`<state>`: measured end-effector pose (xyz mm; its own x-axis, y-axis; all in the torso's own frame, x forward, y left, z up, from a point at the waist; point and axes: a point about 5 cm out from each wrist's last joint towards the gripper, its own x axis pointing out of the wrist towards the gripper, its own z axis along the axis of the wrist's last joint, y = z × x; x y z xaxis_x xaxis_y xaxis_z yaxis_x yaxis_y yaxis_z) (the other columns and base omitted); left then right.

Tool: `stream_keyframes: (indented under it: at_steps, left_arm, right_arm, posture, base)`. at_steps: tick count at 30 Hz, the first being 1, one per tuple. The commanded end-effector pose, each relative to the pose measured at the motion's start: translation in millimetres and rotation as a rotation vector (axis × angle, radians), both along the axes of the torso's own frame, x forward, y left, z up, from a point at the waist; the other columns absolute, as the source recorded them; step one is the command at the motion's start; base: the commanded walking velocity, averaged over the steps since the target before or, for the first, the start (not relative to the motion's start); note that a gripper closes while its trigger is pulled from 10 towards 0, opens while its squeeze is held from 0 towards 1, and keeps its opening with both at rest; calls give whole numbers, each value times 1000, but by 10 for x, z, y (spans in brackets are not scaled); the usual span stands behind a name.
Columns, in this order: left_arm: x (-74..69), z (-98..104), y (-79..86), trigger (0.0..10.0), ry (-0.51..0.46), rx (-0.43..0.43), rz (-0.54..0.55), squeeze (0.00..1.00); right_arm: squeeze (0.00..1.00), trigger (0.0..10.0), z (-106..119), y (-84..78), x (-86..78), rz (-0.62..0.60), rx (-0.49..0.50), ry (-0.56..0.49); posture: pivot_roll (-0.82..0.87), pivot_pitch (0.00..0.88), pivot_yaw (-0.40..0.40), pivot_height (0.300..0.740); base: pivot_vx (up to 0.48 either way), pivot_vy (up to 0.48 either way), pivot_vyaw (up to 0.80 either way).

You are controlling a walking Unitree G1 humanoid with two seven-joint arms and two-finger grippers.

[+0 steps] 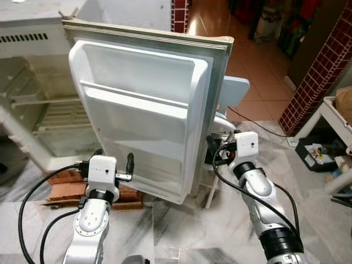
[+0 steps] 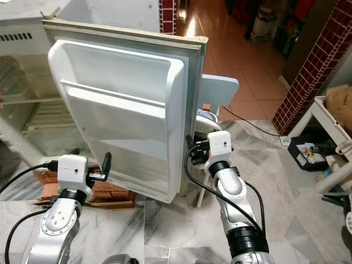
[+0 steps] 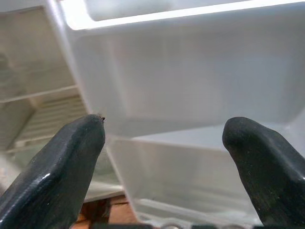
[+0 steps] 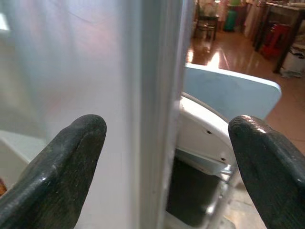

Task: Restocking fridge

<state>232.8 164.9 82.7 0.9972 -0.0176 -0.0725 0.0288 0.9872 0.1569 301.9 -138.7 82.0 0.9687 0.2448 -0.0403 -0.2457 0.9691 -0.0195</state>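
The white fridge door (image 1: 143, 110) stands wide open, its inner liner and bare door shelves facing me. The fridge compartment (image 1: 33, 104) at the left holds only empty shelves. My left gripper (image 3: 164, 131) is open, raised in front of the door's lower left corner, with a door shelf (image 3: 190, 143) seen between its fingers. My right gripper (image 4: 167, 129) is open at the door's outer edge (image 4: 159, 95), one finger on each side of it, without closing on it. No items to stock are in either gripper.
Red bricks (image 1: 66, 184) lie under the fridge's base. A light blue chair (image 1: 234, 91) stands just behind the door's edge. At the right are a brick pillar (image 1: 322, 71), a white rack (image 1: 335, 118) and a black box (image 1: 316, 154) on the floor.
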Motion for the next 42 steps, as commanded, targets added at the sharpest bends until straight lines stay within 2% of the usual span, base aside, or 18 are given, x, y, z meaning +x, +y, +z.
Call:
stream_keyframes:
  at_steps: [1,11,16,28,33,39,42]
  left_arm:
    - [2,17,-6,10000,-8,8,-8,0]
    - [-1,9,-14,10000,-6,0,-11,0]
    - [-5,-2,-34,10000,-5,-32,-16,0]
    - [-16,-11,37,10000,-4,-29,29,0]
    - [-31,1,58,10000,-7,-30,41,0]
    - [-101,-24,107,10000,14,-21,73,0]
    - [-123,-56,105,10000,44,-33,72,0]
  right_arm:
    - [0,10000,-2,15,4,13,-8,0]
    - [0,10000,-2,40,-7,40,-12,-7]
    - [0,10000,-3,46,-8,40,-11,-7]
    - [0,10000,19,60,23,52,-30,-23]
    - [0,10000,9,65,45,27,-25,-13]
    - [0,10000,22,89,129,-49,-91,-21]
    - [0,10000,72,171,215,-33,-18,6]
  posture:
    - [6,25,9,740]
    - [5,22,11,740]
    - [5,22,11,740]
    - [10,38,10,740]
    - [25,40,6,740]
    - [33,44,4,740]
    - [40,47,1,740]
  base:
    - [0,-431,0]
    - [0,-445,160]
    - [0,0,800]
    - [0,0,631]
    - [0,0,791]
    - [0,0,98]
    - [0,0,0]
